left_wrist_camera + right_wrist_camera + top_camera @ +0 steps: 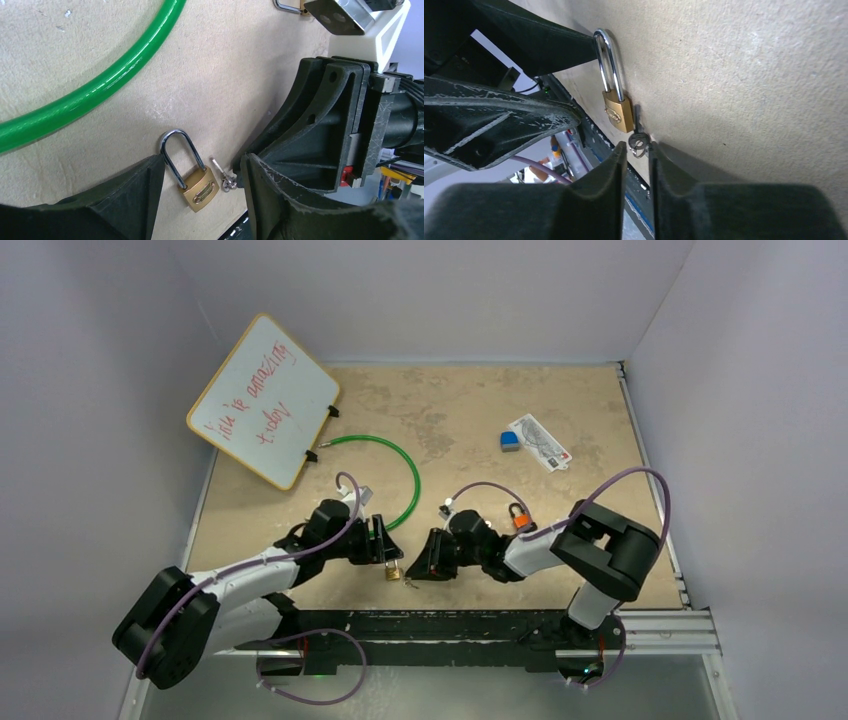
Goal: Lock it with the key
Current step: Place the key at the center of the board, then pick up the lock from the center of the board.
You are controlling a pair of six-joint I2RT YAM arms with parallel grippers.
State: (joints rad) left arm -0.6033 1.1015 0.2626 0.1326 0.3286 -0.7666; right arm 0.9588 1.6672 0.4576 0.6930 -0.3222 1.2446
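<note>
A small brass padlock [393,569] with a steel shackle lies flat near the table's front edge. A small silver key [410,583] lies just beside it, apart from the keyhole. In the left wrist view the padlock [200,187] lies between my open left gripper's [201,159] fingers, with the key [223,176] by the right finger. My right gripper [635,148] is open by a narrow gap. Its fingertips flank the key's head [638,141], with the padlock [618,112] just beyond. In the top view the two grippers face each other, left [385,548] and right [428,560].
A green cable loop [405,475] lies behind the left gripper. A whiteboard [263,400] leans at the back left. An orange padlock [520,517] sits by the right arm. A blue item [510,440] and a white card [540,443] lie at the back right. A metal rail [450,625] runs along the front edge.
</note>
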